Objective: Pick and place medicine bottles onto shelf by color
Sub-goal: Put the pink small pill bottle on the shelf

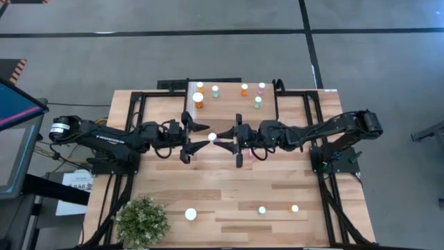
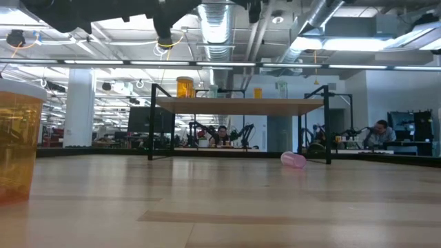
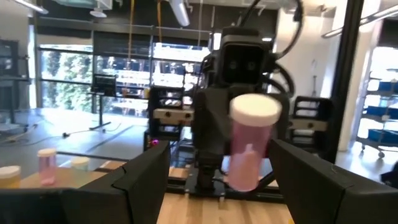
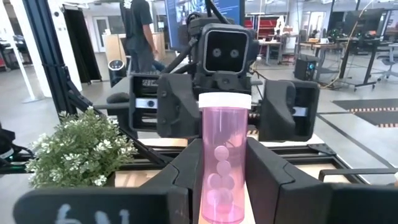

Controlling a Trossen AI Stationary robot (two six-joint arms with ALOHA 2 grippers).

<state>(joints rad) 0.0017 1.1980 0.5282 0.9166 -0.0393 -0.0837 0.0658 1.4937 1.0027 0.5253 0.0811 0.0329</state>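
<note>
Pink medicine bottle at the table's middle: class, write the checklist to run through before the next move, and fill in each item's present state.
1. Right hand shut on the pink medicine bottle: ok.
2. Bottle upright, white cap on: ok.
3. Left hand open and facing the bottle: ok.
4. Left hand's fingers flank the bottle closely enough to take it: cannot tell.
5. Shelf has bare top near the shelved pink bottle: ok.

No words or numbers are clear enough to read on any bottle.
</note>
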